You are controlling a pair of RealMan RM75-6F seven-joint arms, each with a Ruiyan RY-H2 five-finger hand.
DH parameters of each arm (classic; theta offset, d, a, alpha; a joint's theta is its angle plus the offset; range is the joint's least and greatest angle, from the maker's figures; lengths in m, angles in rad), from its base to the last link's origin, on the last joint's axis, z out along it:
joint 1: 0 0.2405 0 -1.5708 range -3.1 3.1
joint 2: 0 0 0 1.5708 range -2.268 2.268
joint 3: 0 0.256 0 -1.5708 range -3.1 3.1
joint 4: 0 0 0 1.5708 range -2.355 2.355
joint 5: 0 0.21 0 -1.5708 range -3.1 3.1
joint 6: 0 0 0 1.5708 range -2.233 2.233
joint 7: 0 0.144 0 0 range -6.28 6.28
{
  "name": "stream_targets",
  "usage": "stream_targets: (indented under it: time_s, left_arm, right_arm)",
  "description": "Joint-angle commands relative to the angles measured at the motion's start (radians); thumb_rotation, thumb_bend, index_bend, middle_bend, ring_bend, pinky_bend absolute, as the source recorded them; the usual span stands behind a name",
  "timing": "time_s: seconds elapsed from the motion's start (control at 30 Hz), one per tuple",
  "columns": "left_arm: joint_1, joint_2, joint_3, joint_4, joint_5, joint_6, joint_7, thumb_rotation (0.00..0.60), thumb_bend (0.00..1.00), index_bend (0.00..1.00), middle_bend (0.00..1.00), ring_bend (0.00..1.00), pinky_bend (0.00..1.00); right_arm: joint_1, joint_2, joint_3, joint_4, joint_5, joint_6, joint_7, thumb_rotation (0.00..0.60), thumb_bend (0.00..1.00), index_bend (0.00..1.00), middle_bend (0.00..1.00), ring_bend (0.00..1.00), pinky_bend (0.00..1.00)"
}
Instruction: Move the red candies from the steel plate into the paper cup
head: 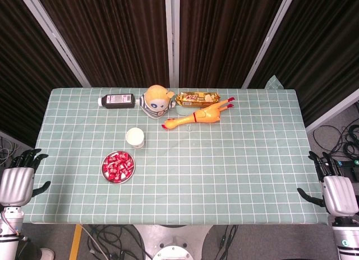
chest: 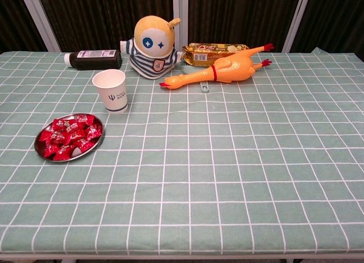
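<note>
Both robot hands, left (head: 17, 184) and right (head: 339, 192), spread, empty; chest view hides them.

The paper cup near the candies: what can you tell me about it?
The paper cup is white, with a small dark logo on its side, and stands upright with its mouth open. As far as the head view shows, it looks empty. It sits on the checked tablecloth, just behind the steel plate of red candies, apart from it. Nothing touches it; both hands are far off.

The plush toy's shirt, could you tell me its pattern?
Navy and white stripes on the plush toy, clearest in the chest view.
</note>
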Motion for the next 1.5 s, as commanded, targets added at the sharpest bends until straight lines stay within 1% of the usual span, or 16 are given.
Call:
stream_targets:
  time_s: [0.03, 0.23, 0.33, 0.43, 0.5, 0.6, 0.77, 0.87, 0.97, 1.07, 1.13, 1.23, 1.33, 1.5]
  left_arm:
    - [0.001, 0.002, -0.001, -0.015, -0.004, 0.0, -0.001, 0.6, 0.17, 0.32, 0.28, 0.18, 0.26]
    - [0.003, 0.01, 0.002, -0.036, -0.01, -0.002, 0.014, 0.6, 0.17, 0.32, 0.29, 0.18, 0.26]
    - [0.001, 0.017, 0.001, -0.051, -0.012, -0.012, -0.003, 0.6, 0.17, 0.32, 0.29, 0.18, 0.26]
    - [-0.018, 0.029, -0.002, -0.071, -0.007, -0.045, -0.043, 0.6, 0.17, 0.36, 0.33, 0.22, 0.26]
    - [-0.049, 0.038, -0.003, -0.07, 0.016, -0.087, -0.071, 0.6, 0.17, 0.37, 0.36, 0.25, 0.26]
    - [-0.108, 0.032, -0.012, -0.044, 0.049, -0.153, -0.092, 0.6, 0.17, 0.38, 0.37, 0.25, 0.26]
    - [-0.222, -0.013, -0.034, 0.006, 0.066, -0.286, -0.105, 0.6, 0.17, 0.39, 0.37, 0.25, 0.27]
    - [-0.287, -0.043, -0.043, 0.02, 0.052, -0.38, -0.118, 0.6, 0.17, 0.4, 0.37, 0.25, 0.27]
    - [-0.344, -0.07, -0.041, 0.033, 0.034, -0.472, -0.131, 0.6, 0.19, 0.42, 0.37, 0.25, 0.27]
    - [-0.382, -0.121, -0.044, 0.064, 0.006, -0.524, -0.137, 0.6, 0.2, 0.42, 0.37, 0.25, 0.27]
    - [-0.404, -0.158, -0.043, 0.093, -0.022, -0.558, -0.117, 0.6, 0.2, 0.42, 0.37, 0.25, 0.27]
    - [-0.423, -0.209, -0.041, 0.124, -0.068, -0.583, -0.068, 0.6, 0.2, 0.42, 0.37, 0.25, 0.27]
    - [-0.428, -0.25, -0.038, 0.141, -0.112, -0.585, -0.019, 0.6, 0.2, 0.43, 0.36, 0.24, 0.27]
    - [-0.427, -0.288, -0.032, 0.155, -0.169, -0.563, 0.052, 0.6, 0.2, 0.47, 0.34, 0.22, 0.27]
  right_arm:
    - [0.001, 0.0, 0.001, 0.005, -0.002, 0.001, 0.008, 0.6, 0.1, 0.05, 0.18, 0.01, 0.1]
    - [-0.003, 0.003, -0.001, 0.014, -0.008, 0.01, 0.025, 0.6, 0.1, 0.05, 0.18, 0.01, 0.1]
    - [-0.01, 0.004, -0.001, 0.018, -0.013, 0.026, 0.032, 0.6, 0.1, 0.05, 0.18, 0.01, 0.1]
    - [-0.015, 0.004, 0.005, 0.021, -0.01, 0.042, 0.028, 0.6, 0.1, 0.05, 0.18, 0.01, 0.1]
    - [-0.015, 0.004, 0.012, 0.023, -0.009, 0.05, 0.025, 0.6, 0.1, 0.05, 0.18, 0.01, 0.1]
    - [-0.012, 0.011, 0.014, 0.022, -0.013, 0.05, 0.023, 0.6, 0.1, 0.05, 0.18, 0.01, 0.1]
    - [-0.007, 0.023, 0.019, 0.011, -0.015, 0.049, 0.012, 0.6, 0.1, 0.05, 0.18, 0.01, 0.1]
    - [-0.005, 0.027, 0.02, 0.005, -0.014, 0.045, 0.007, 0.6, 0.1, 0.05, 0.18, 0.01, 0.1]
    - [-0.006, 0.03, 0.017, 0.002, -0.011, 0.039, 0.007, 0.6, 0.1, 0.05, 0.18, 0.01, 0.1]
    - [-0.009, 0.033, 0.016, 0.001, -0.003, 0.037, 0.006, 0.6, 0.1, 0.05, 0.18, 0.01, 0.1]
    - [-0.009, 0.034, 0.017, 0.0, 0.002, 0.034, 0.005, 0.6, 0.1, 0.05, 0.18, 0.01, 0.1]
    - [-0.006, 0.036, 0.016, -0.002, -0.001, 0.03, 0.012, 0.6, 0.1, 0.05, 0.18, 0.01, 0.1]
    - [-0.004, 0.036, 0.016, 0.001, 0.0, 0.026, 0.014, 0.6, 0.1, 0.05, 0.18, 0.01, 0.1]
    - [-0.001, 0.035, 0.015, 0.005, -0.001, 0.019, 0.019, 0.6, 0.1, 0.05, 0.18, 0.01, 0.1]
